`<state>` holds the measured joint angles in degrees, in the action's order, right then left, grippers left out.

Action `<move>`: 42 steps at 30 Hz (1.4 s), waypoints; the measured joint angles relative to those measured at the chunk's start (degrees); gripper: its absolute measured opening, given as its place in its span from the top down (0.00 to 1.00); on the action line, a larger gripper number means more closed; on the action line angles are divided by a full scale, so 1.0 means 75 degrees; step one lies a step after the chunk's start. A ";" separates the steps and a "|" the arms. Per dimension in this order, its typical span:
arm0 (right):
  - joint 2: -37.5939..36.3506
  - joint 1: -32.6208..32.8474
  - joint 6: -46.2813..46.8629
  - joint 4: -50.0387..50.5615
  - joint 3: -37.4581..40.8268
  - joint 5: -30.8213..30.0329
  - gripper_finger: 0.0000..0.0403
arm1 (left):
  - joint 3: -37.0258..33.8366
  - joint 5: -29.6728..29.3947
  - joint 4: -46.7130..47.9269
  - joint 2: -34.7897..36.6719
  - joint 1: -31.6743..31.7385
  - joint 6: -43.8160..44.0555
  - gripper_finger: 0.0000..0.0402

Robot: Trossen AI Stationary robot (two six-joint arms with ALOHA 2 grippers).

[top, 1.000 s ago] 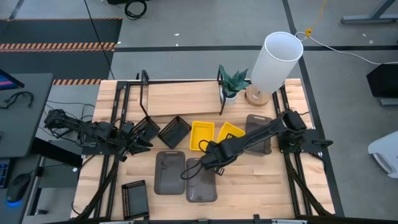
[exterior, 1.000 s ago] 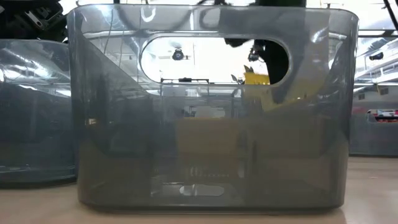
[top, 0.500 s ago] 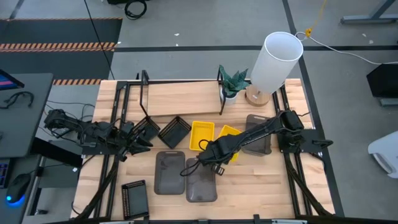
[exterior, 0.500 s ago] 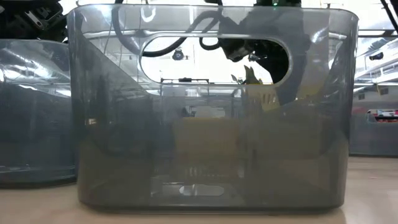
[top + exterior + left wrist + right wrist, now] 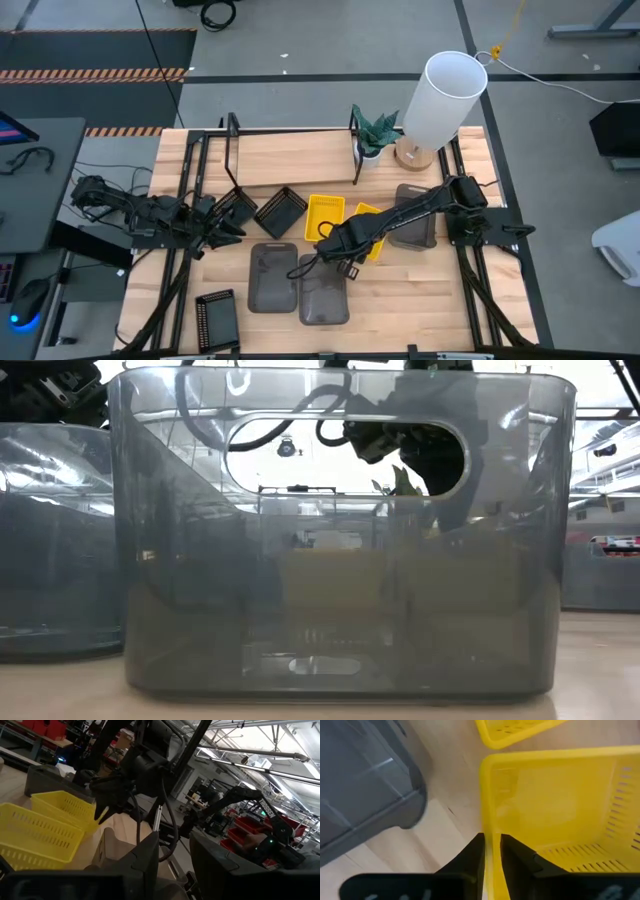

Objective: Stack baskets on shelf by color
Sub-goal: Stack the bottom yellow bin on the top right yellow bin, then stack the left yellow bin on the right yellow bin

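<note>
My right gripper [image 5: 347,238] [image 5: 491,851] is in the middle of the table, opening around a yellow basket's wall. A second yellow basket [image 5: 325,215] rests flat just to its left. Three smoky grey baskets [image 5: 272,276] [image 5: 324,293] [image 5: 416,216] and three black slatted ones [image 5: 237,207] [image 5: 282,210] [image 5: 217,320] lie on the tabletop. The shelf [image 5: 290,156] runs along the far edge. My left gripper [image 5: 226,228] [image 5: 175,862] waits open by the black baskets on the left. My right gripper is letting go of the yellow basket's side wall at its rim [image 5: 490,827]. One finger [image 5: 516,854] is inside the basket and the other [image 5: 472,852] outside. The fingers come from above, pointing almost straight down. Whether the basket's bottom is on the table I cannot tell.
A white lamp [image 5: 442,100] and a small potted plant [image 5: 376,132] stand at the far right beside the shelf. A grey basket [image 5: 340,540] fills the low view, and the right gripper [image 5: 400,450] shows through its handle hole. Bare wood lies at the near right.
My right gripper, opening around the yellow basket's wall, has hardly moved. The basket now shows on the near side of the arm as well. The left arm has kept still.
</note>
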<state>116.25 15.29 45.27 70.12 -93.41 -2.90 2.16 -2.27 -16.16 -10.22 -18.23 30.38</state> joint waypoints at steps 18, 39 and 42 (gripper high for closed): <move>-0.0003 -0.0026 -0.0109 -0.0299 -0.0002 0.0035 0.71 | 0.0002 0.0001 0.0000 0.0000 -0.0001 -0.0001 0.71; -0.0015 -0.1263 -0.1759 0.0127 -0.1282 -0.0300 0.71 | -0.0001 0.0001 0.0000 0.0006 0.0000 -0.0002 0.71; -0.0015 -0.1498 -0.2155 -0.0023 -0.1282 -0.0346 0.71 | -0.0001 0.0001 0.0000 0.0006 -0.0001 0.0001 0.71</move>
<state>116.14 4.06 29.11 69.95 -103.02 -5.49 2.15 -2.26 -16.16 -10.17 -18.24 30.39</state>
